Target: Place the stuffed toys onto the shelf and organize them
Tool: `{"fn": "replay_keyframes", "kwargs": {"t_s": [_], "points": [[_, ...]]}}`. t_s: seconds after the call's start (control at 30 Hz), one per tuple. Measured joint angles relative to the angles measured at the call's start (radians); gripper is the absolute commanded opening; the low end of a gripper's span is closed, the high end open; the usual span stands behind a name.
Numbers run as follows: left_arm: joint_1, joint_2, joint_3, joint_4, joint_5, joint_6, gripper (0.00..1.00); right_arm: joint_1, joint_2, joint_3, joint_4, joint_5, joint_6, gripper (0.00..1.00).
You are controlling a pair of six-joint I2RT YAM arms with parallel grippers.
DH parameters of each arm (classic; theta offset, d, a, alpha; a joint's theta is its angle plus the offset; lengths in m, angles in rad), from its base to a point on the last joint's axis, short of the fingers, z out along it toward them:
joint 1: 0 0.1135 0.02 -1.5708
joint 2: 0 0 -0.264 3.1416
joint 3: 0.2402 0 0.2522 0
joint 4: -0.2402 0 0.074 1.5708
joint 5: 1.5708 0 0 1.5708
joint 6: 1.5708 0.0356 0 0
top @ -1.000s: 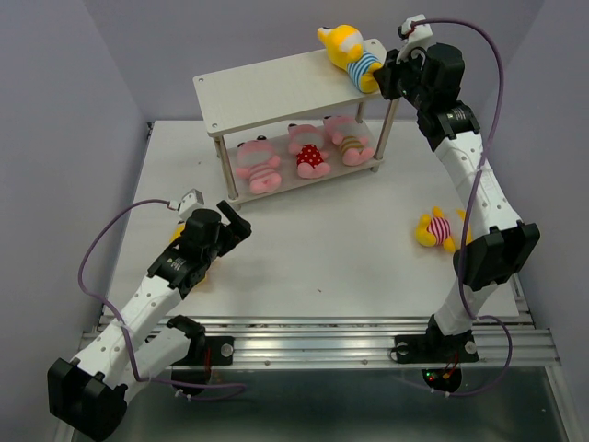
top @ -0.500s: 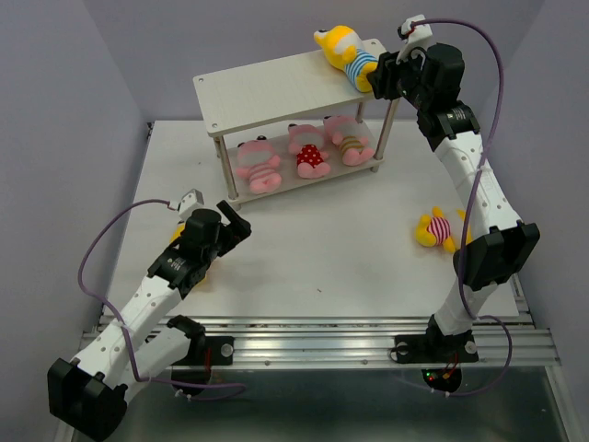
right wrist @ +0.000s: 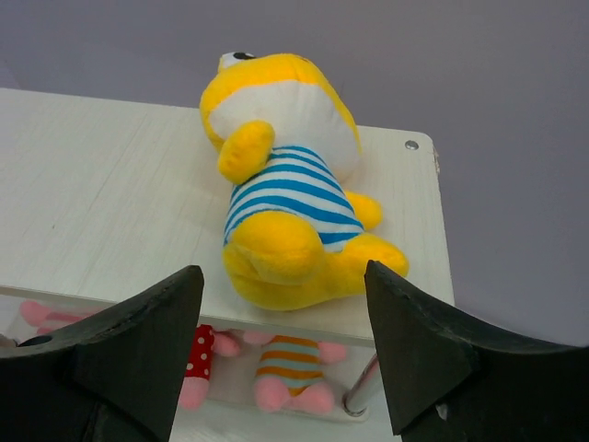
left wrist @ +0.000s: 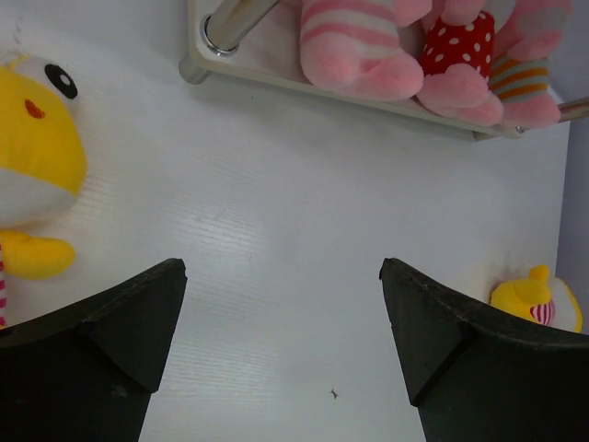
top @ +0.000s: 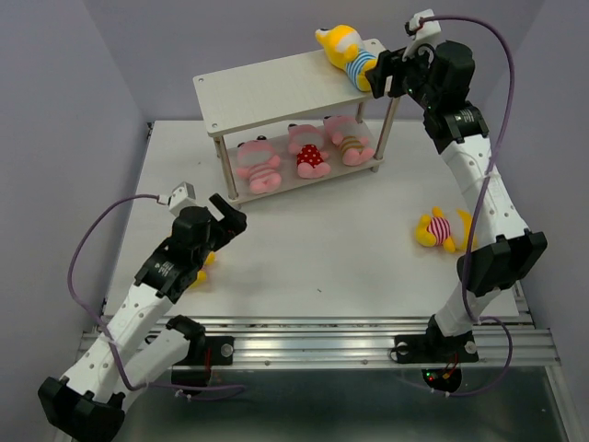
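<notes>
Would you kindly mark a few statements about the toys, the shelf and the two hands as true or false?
1. Three pink toys sit on the lower board. True.
2. The yellow toy in blue stripes lies on the table. False: it lies on the top board.
3. The right hand is shut on a toy. False: it is open, holding nothing.
4. A yellow toy in pink stripes lies on the table. True.
5. The left hand is open and empty. True.
</notes>
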Motion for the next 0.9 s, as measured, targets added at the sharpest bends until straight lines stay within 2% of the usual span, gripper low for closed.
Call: {"fn": "replay_keyframes", "kwargs": {"t_s": [0.1,0.23,0.47,0.57,0.7,0.83,0.9], "points": [[0.0,-0.041,0.048,-0.037,-0.03,0.005,0.99,0.0,-0.032,0.0,0.0,-0.007,-0.001,0.83],[0.0,-0.086,0.093,-0.1,-0.077,-0.005,0.99,0.0,-0.092,-0.003,0.002,-0.026,0.0,1.0],[0.0,-0.13,0.108,-0.233,-0.137,-0.06,0.99,0.0,-0.221,-0.096,0.021,-0.035,0.021,1.0],[0.0,-0.137,0.108,-0.245,-0.14,-0.071,0.99,0.0,-0.319,-0.222,0.019,0.021,0.063,1.0],[0.0,-0.136,0.072,-0.208,-0.122,-0.073,0.99,0.0,-0.528,-0.5,0.014,0.143,0.135,1.0],[0.0,-0.088,0.032,-0.164,-0.085,-0.06,0.99,0.001,-0.723,-0.76,-0.053,0.312,0.278,1.0],[0.0,-0.065,0.013,-0.126,-0.061,-0.051,0.99,0.0,-0.754,-0.813,-0.093,0.374,0.353,1.0]]}}
